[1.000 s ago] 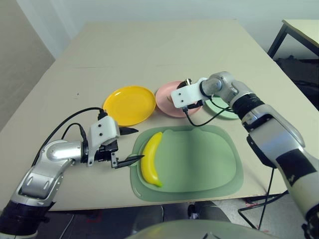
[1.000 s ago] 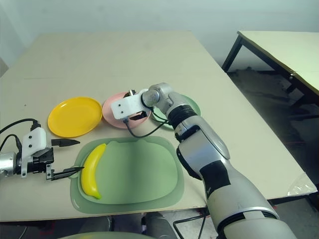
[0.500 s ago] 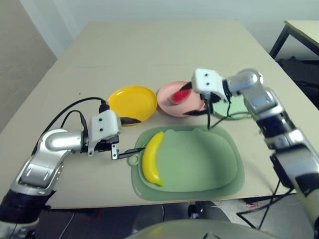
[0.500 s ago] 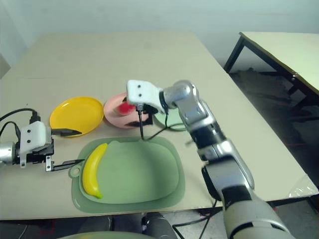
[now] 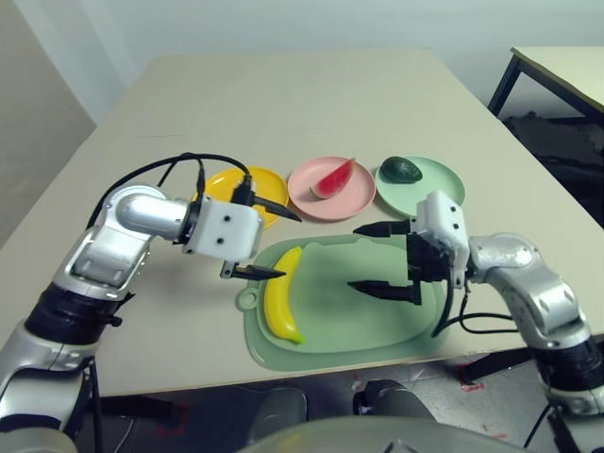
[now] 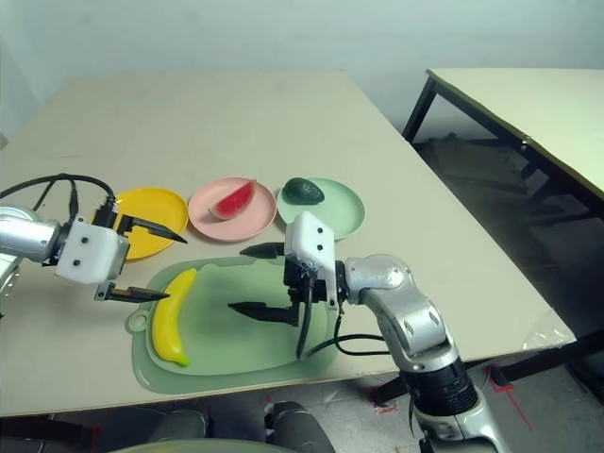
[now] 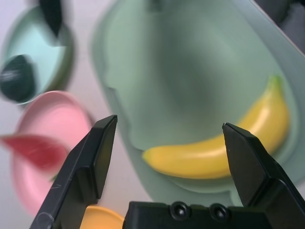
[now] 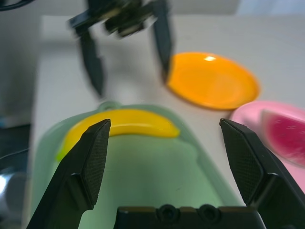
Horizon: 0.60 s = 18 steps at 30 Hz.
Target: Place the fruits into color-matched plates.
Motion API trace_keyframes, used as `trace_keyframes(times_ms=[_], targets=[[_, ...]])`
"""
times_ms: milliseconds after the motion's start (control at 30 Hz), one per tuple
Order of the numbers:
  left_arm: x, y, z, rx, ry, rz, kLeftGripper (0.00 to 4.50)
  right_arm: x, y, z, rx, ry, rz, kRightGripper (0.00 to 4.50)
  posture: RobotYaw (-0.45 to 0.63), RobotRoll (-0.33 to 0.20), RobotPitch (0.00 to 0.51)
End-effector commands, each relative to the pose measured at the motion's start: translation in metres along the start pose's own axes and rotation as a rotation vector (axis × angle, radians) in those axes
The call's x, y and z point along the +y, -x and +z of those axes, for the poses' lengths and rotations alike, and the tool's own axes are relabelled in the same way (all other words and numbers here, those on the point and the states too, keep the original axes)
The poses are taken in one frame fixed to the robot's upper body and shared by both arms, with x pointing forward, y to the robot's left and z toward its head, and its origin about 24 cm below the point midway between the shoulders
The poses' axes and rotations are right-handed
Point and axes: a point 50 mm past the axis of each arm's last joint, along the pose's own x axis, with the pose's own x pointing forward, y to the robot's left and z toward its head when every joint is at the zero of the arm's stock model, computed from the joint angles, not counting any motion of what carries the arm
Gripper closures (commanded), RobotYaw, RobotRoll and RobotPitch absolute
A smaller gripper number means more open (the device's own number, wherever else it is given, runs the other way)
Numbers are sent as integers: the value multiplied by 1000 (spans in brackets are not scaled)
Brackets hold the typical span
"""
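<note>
Since the earlier frame, your right gripper [image 5: 351, 257] has left the pink plate [image 5: 304, 199] for the mat [image 5: 326, 357]; empty, wide-jawed, it leaves the banana [image 5: 279, 300], at the mat's left, to your left gripper [image 5: 291, 244], also wide and empty, probably next to grasp. Beyond the mat, watermelon [image 5: 333, 179] and avocado [image 5: 401, 170] sit colour-matched on pink and green [image 5: 437, 179] plates; the yellow plate [image 5: 223, 182] awaits. Pale tabletop [image 5: 283, 104], wall [image 5: 311, 24] behind.

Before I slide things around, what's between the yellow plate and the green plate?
The pink plate, holding the watermelon, as the left eye view shows.
</note>
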Motion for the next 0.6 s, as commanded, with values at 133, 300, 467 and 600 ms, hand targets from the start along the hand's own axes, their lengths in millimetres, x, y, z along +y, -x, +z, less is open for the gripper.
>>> trace_keyframes(times_ms=[133, 300, 467, 600], targets=[[9, -9, 2, 42, -169, -151, 0, 13, 10, -42, 4, -9, -53, 40, 79, 0, 31], [11, -13, -1, 72, -256, -236, 0, 20, 22, -59, -7, -50, 2, 40, 60, 0, 28], [12, -19, -4, 74, -294, -285, 0, 34, 34, -70, 30, -151, 119, 40, 48, 0, 28], [12, -26, -6, 72, -316, -309, 0, 40, 39, -72, 52, -156, 191, 40, 37, 0, 30]])
